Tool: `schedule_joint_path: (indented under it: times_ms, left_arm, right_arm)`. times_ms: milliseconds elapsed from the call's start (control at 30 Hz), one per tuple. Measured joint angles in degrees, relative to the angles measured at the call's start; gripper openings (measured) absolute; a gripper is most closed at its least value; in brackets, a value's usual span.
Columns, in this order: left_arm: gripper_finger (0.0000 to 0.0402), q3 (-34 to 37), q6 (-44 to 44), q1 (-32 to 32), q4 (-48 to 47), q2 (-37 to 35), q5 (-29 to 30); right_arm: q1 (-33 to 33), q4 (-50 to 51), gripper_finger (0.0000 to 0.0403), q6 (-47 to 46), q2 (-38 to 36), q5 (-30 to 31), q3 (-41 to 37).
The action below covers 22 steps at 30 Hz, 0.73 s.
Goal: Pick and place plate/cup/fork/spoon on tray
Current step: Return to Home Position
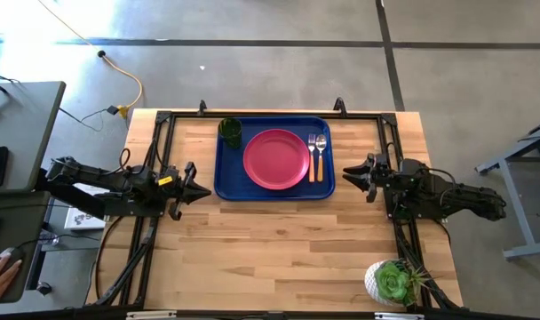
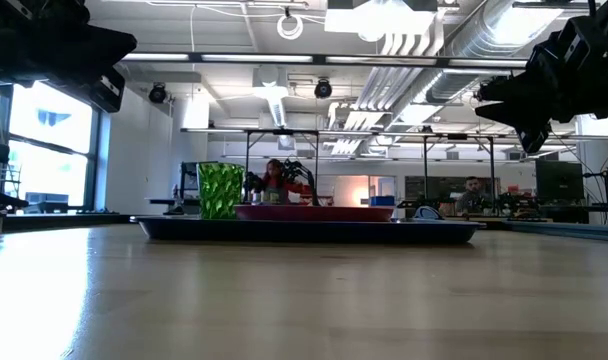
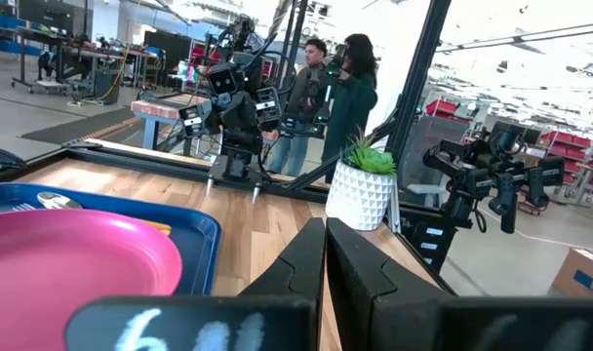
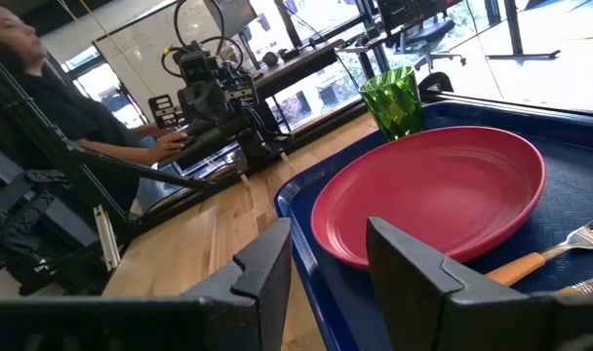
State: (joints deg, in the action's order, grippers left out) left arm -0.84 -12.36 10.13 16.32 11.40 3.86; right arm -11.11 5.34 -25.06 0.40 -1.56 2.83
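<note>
The blue tray (image 1: 274,188) lies on the wooden bench (image 1: 279,249) between the two grippers, and all four tableware items rest in it. The pink-red plate (image 1: 276,159) sits at its middle. The green cup (image 1: 231,132) stands in the corner on the left gripper's side. The fork (image 1: 312,156) and spoon (image 1: 321,156) lie side by side along the edge nearest the right gripper.

The left gripper (image 1: 199,188) hangs just off the tray's left edge, its fingers (image 3: 360,278) pressed together with no gap between them. The right gripper (image 1: 349,173) hangs just beyond the tray's right edge, fingers (image 4: 414,263) spread and holding nothing.

From bench level the fork and spoon are hidden behind the tray rim and plate. In the left wrist view the plate is cut off and the spoon's bowl, the fork's tines and a bit of orange handle peek past it. White marks on the left gripper's body are blurred and unreadable. A succulent in a white pot (image 1: 393,283) stands near the right arm's base.
</note>
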Motion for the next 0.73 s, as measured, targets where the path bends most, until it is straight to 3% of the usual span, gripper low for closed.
schedule_joint_path:
  times_ms: [733]
  left_arm:
    - [0.0005, 0.0, 0.01, 0.0, 0.0, 0.02, 0.0]
  right_arm:
    - [0.0, 0.0, 0.0126, 0.0, 0.01, 0.02, 0.0]
